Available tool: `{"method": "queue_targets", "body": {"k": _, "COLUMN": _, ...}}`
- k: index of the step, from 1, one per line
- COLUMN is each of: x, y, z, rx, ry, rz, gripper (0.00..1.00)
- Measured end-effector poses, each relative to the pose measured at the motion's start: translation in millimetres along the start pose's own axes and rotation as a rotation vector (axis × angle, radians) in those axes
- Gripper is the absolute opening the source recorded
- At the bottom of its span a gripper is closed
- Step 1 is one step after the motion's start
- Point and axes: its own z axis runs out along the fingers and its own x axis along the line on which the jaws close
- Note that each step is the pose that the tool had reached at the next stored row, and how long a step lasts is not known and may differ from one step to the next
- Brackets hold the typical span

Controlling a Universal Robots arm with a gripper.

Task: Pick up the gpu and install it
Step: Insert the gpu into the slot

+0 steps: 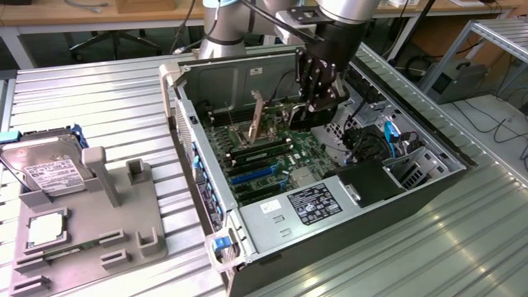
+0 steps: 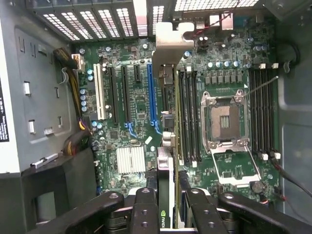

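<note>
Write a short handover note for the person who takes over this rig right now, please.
Gripper: jaws shut on the thin black flat graphics card with silver metal bracket.
Card: held on edge inside the open grey computer case, over the green motherboard.
Done: card picked up, now inside the case.
Left: seating it; I cannot tell whether it already sits in a slot.

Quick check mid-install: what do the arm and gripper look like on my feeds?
The arm is silver-grey tubing with rounded joints; a black cable runs beside it. The gripper is black, with jointed linkage fingers pinned by round bolts.
</note>
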Motion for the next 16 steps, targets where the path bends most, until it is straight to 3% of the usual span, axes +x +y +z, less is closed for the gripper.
{"method": "queue_targets", "body": {"k": 16, "x": 2.0, "y": 24.3, "z": 25.4, "rx": -0.0003, "ry": -0.0004, "rz": -0.025, "gripper": 0.27}}
